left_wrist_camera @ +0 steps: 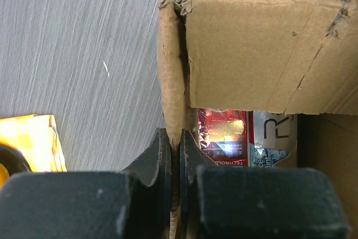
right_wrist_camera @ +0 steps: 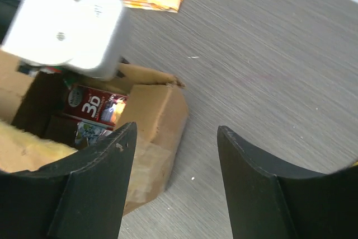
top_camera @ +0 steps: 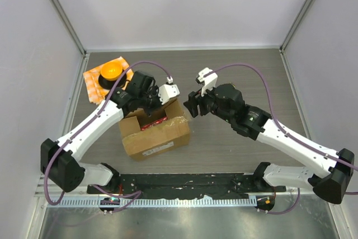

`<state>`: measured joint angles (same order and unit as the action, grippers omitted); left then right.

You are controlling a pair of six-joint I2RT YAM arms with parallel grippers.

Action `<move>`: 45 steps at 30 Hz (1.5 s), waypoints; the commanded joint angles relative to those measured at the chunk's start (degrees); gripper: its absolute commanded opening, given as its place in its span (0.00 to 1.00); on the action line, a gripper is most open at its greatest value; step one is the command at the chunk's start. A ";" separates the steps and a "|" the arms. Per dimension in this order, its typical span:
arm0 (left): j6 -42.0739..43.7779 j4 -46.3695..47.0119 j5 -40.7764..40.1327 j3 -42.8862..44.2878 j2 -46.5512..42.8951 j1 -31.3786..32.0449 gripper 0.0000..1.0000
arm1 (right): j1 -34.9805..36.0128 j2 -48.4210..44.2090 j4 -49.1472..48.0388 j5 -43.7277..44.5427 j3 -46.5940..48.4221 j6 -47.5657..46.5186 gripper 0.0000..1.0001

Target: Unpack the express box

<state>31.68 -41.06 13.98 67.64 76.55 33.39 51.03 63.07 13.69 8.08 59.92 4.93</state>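
A grey counter (top_camera: 240, 149) carries the express box (top_camera: 162, 138) at lower centre, open, glossy packets (left_wrist_camera: 224, 132) inside. The cardboard looks light, stiff and tearable, best taken by an edge. The left claw (left_wrist_camera: 174, 138) is clamped on its far flap (left_wrist_camera: 170, 71), and the right claw (right_wrist_camera: 176, 130) gapes empty just right of it.

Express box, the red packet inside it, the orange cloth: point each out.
express box (top_camera: 159, 138), top view, its closed near flap.
red packet (left_wrist_camera: 221, 132), left wrist view, its shiny face.
orange cloth (top_camera: 92, 85), top view, its bare left part.
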 commanded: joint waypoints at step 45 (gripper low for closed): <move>-2.06 5.11 -4.84 1.01 -0.62 3.18 0.01 | -0.41 -1.98 -19.86 -35.51 -20.89 18.72 0.01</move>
<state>30.15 -40.69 9.06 67.37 76.01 36.42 47.35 62.61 -6.07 -31.92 40.99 24.84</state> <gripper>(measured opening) 0.060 0.040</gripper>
